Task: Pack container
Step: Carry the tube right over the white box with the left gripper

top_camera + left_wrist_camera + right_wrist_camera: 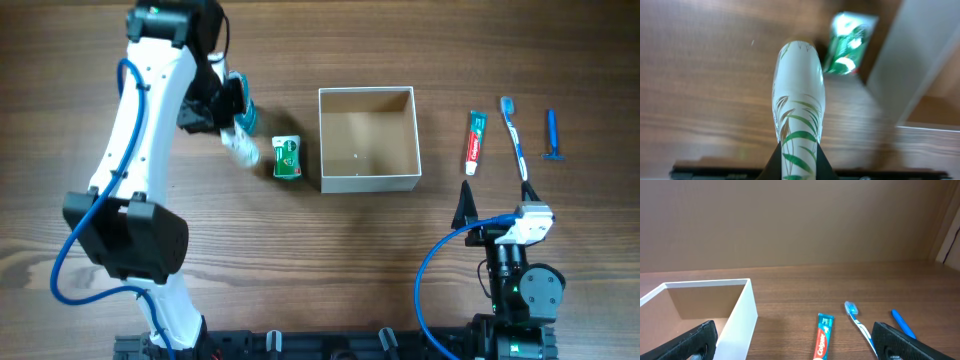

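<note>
The container (367,181) is a square open box with white walls and a tan inside, at the table's middle; its wall also shows in the right wrist view (742,325) and the left wrist view (920,60). My left gripper (228,118) is shut on a white tube with green leaf print (797,110), left of the container. A small green box (287,157) lies between the tube and the container, also in the left wrist view (847,44). My right gripper (495,215) is open and empty, near the front right.
Right of the container lie a toothpaste tube (475,141), a blue-and-white toothbrush (516,135) and a blue razor (551,135). They also show in the right wrist view: toothpaste (823,336), toothbrush (859,321), razor (902,324).
</note>
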